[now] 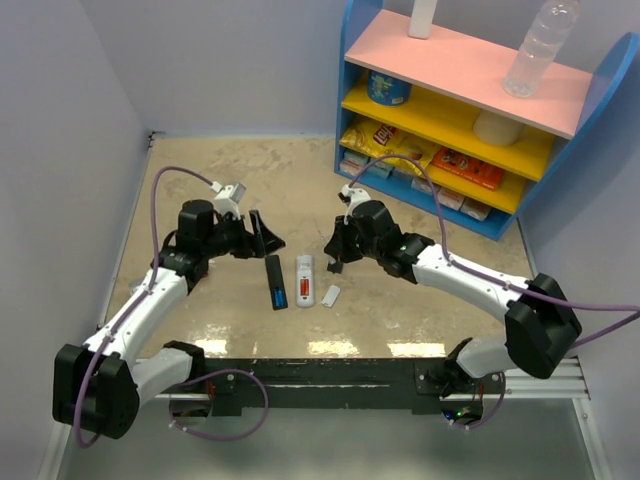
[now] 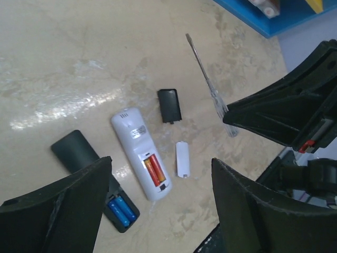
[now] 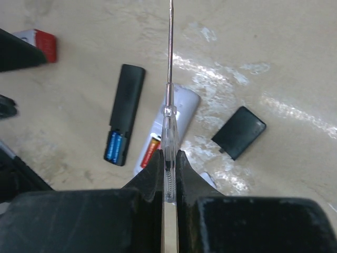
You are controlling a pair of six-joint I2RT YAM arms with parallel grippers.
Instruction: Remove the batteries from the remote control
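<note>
Orange-red batteries (image 3: 151,147) sit in the open bay of the white remote (image 3: 179,113), at 9 o'clock just beside my right gripper (image 3: 168,158), which is clamped on the screwdriver (image 3: 169,100). Blue batteries (image 3: 114,146) are in the black remote (image 3: 126,100), further out at 9. My left gripper (image 1: 262,232) is wide open and empty. Plan: set the tip at one cell's end, lever shallow, avoid skidding.

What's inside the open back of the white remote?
Two orange-red batteries sit side by side inside the white remote. Whatever is underneath them is covered, so it cannot be seen.
</note>
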